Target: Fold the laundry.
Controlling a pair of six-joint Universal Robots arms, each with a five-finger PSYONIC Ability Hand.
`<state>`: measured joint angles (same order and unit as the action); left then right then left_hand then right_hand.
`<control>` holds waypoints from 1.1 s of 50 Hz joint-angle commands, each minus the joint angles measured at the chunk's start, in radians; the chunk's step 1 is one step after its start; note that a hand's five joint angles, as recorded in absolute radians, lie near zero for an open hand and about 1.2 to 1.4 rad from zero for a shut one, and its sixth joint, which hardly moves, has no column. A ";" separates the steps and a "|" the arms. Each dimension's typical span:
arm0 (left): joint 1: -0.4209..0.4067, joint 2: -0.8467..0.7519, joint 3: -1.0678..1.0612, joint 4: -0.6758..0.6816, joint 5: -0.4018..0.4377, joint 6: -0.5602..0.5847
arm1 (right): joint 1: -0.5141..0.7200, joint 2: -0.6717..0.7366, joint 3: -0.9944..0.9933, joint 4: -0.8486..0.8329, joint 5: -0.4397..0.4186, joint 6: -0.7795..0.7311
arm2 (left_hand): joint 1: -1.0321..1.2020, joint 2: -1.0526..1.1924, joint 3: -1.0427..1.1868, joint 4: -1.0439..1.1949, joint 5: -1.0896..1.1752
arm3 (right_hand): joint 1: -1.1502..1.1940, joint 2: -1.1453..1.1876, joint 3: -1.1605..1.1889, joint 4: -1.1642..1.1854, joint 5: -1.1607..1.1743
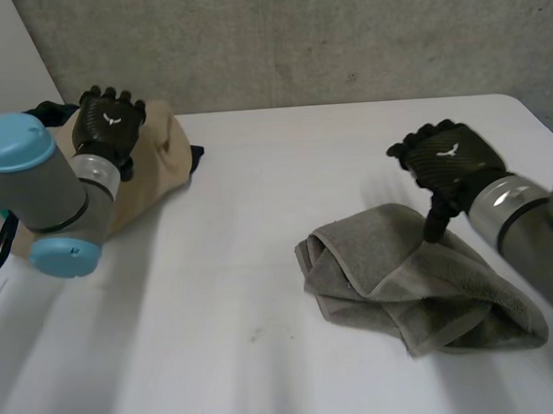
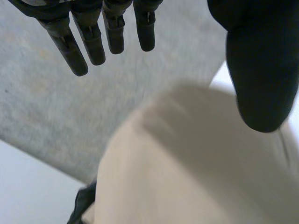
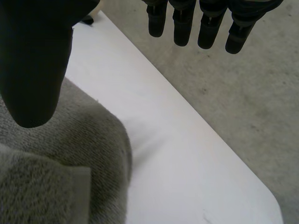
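Note:
A grey towel [image 1: 403, 274] lies crumpled and loosely folded on the white table [image 1: 243, 265], right of the middle. My right hand [image 1: 449, 159] hovers over the towel's far edge, open, with its thumb pointing down at the cloth. In the right wrist view the towel [image 3: 56, 158] lies below the thumb [image 3: 35, 56], and the straight fingers [image 3: 210, 23] hold nothing. A beige cloth [image 1: 156, 158] is bundled at the far left of the table. My left hand [image 1: 109, 121] stands open just above it, fingers [image 2: 93, 37] straight over the beige cloth [image 2: 196, 168].
A dark piece of fabric [image 1: 196, 154] pokes out beside the beige bundle, and in the left wrist view dark fabric [image 2: 81, 205] shows below it. A grey concrete wall [image 1: 294, 37] runs behind the table. The table's far edge [image 3: 187, 116] passes close to my right hand.

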<state>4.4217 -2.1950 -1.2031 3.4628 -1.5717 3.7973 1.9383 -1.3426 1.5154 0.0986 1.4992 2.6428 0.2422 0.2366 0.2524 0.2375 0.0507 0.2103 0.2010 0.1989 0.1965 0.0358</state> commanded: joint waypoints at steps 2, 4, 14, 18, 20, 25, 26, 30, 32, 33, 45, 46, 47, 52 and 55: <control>-0.201 0.244 -0.216 -0.057 0.004 -0.198 | -0.136 -0.050 -0.058 0.229 -0.005 -0.066 | -0.017 -0.011 -0.027 -0.012 0.000 | -0.036 -0.026 -0.024 -0.022 -0.036; -0.290 0.256 -0.243 -0.068 0.016 -0.235 | -0.172 -0.052 -0.050 0.257 -0.008 -0.083 | -0.017 -0.011 -0.027 -0.012 0.000 | -0.036 -0.026 -0.024 -0.022 -0.036; -0.469 0.138 -0.282 -0.071 0.025 -0.283 | -0.197 -0.058 0.129 0.241 -0.190 -0.104 | -0.005 0.000 -0.015 0.000 0.012 | 0.115 0.125 0.127 0.129 0.115; -0.466 0.126 -0.321 -0.070 0.025 -0.327 | -0.180 -0.050 0.199 0.159 -0.227 -0.087 | -0.002 0.003 -0.012 0.002 0.015 | 0.118 0.128 0.130 0.132 0.118; -0.463 0.129 -0.342 -0.067 0.027 -0.346 | -0.157 -0.041 0.219 0.110 -0.227 -0.087 | -0.005 0.000 -0.015 0.000 0.012 | 0.118 0.128 0.130 0.132 0.118; -0.438 0.178 -0.400 -0.057 0.022 -0.377 | -0.023 0.067 0.227 -0.074 -0.168 -0.092 | -0.008 -0.002 -0.018 -0.003 0.009 | 0.235 0.244 0.246 0.249 0.235; -0.412 0.204 -0.423 -0.057 0.013 -0.387 | -0.012 0.078 0.224 -0.089 -0.152 -0.093 | -0.008 -0.003 -0.018 -0.003 0.009 | 0.268 0.277 0.279 0.282 0.268; -0.354 0.258 -0.477 -0.050 0.001 -0.444 | 0.018 0.131 0.204 -0.145 -0.053 -0.101 | -0.014 -0.008 -0.024 -0.009 0.003 | 0.698 0.708 0.710 0.712 0.698; -0.340 0.284 -0.492 -0.048 0.001 -0.502 | 0.027 0.146 0.175 -0.148 -0.019 -0.104 | -0.020 -0.014 -0.030 -0.015 -0.003 | 1.183 1.193 1.195 1.197 1.183; -0.335 0.290 -0.497 -0.048 0.001 -0.524 | 0.030 0.146 0.163 -0.148 -0.010 -0.104 | -0.023 -0.017 -0.033 -0.018 -0.006 | 1.186 1.195 1.197 1.200 1.186; -0.269 0.287 -0.480 -0.048 0.015 -0.863 | 0.142 -0.164 -0.041 -0.025 -0.026 -0.087 | -0.017 -0.011 -0.027 -0.012 0.000 | 1.186 1.195 1.197 1.200 1.186; -0.274 0.279 -0.463 -0.050 0.015 -0.886 | 0.148 -0.174 -0.056 -0.010 -0.030 -0.086 | -0.017 -0.011 -0.027 -0.012 0.000 | 1.186 1.195 1.197 1.200 1.186; -0.275 0.270 -0.455 -0.050 0.016 -0.896 | 0.153 -0.178 -0.073 0.006 -0.033 -0.081 | -0.017 -0.011 -0.027 -0.012 0.000 | 1.186 1.195 1.197 1.200 1.186; -0.300 0.213 -0.389 -0.059 0.056 -0.964 | 0.198 -0.242 -0.159 0.088 -0.072 -0.023 | -0.017 -0.011 -0.027 -0.012 0.000 | 1.186 1.195 1.197 1.200 1.186; -0.323 0.178 -0.336 -0.062 0.117 -1.031 | 0.203 -0.280 -0.164 0.116 -0.099 -0.006 | -0.011 -0.005 -0.021 -0.006 0.006 | 1.186 1.195 1.197 1.200 1.186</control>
<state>4.1385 -1.9539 -1.6260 3.4090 -1.5364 2.8611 2.1164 -1.5527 1.3953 0.1459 1.4490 2.5902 0.2395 0.2349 0.2523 0.2343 0.0507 1.0710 1.1556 1.1793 1.1924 0.9783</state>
